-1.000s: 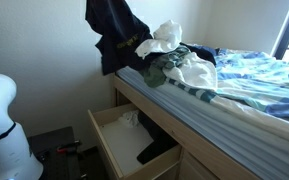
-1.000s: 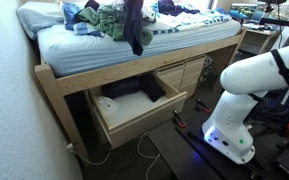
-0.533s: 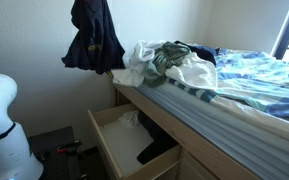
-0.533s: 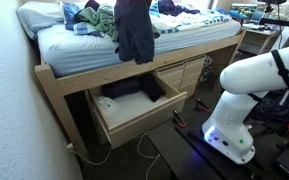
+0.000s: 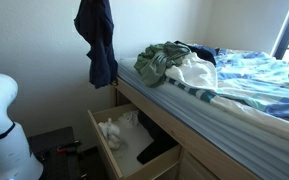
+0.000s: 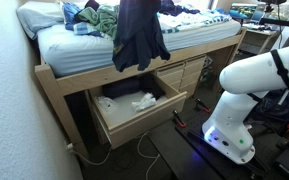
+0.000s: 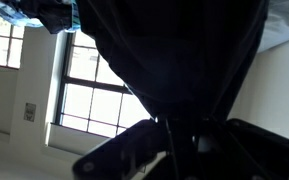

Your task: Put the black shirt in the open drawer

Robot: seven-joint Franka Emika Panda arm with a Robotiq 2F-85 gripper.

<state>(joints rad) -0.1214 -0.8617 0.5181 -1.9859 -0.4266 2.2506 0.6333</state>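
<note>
The gripper (image 7: 181, 135) is clamped on the black shirt (image 7: 174, 60), with dark cloth bunching between its fingers in the wrist view. In both exterior views the shirt (image 5: 99, 40) (image 6: 139, 35) hangs free in the air, just off the edge of the bed (image 6: 84, 48). It's above the open drawer (image 6: 144, 122) and clear of it. In the drawer lies a white cloth (image 6: 142, 101). A heap of clothes (image 5: 174, 62) sits on the mattress.

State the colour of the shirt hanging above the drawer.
Black; the shirt shows best in an exterior view.
</note>
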